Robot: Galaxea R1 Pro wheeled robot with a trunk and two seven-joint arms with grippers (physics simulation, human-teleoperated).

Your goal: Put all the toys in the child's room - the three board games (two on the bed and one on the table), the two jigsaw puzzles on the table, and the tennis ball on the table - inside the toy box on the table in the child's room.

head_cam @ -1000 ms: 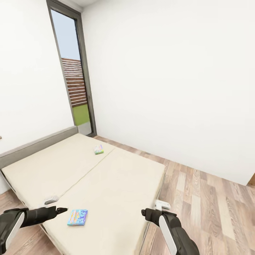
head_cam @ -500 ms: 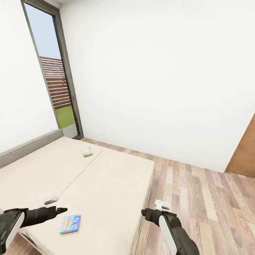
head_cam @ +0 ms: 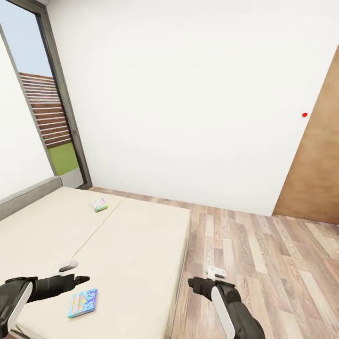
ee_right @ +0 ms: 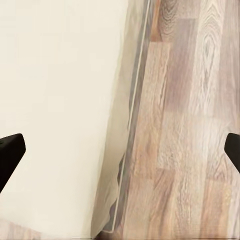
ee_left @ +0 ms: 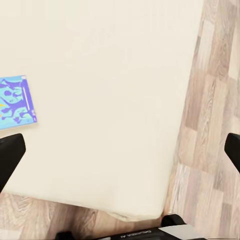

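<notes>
Two board games lie on the bed (head_cam: pixel 136 245). The mostly blue one (head_cam: pixel 83 302) rests near the mattress's near corner, and in the left wrist view this blue board game (ee_left: pixel 15 102) lies flat and untouched. A green-bordered one (head_cam: pixel 99 204) sits farther back, close to the headboard side. My left gripper (head_cam: pixel 81 279) hovers open just above and left of the blue box, its fingertips (ee_left: pixel 10 155) wide apart. My right gripper (head_cam: pixel 193 282) is open over the bed's floor-side edge, with one fingertip (ee_right: pixel 10 150) above the mattress (ee_right: pixel 55 100). The toy box, table, jigsaw puzzles and tennis ball are out of view.
Wood-plank floor (head_cam: pixel 263 254) stretches to the right of the bed. A brown door (head_cam: pixel 315 165) stands at the far right, with a small red dot (head_cam: pixel 304 114) beside it. A tall dark-framed window (head_cam: pixel 42 108) is at the left, and a white wall lies ahead.
The whole view has swung to the right: bed, games and window slid left, and the brown door came into view. Both arms hold the same pose.
</notes>
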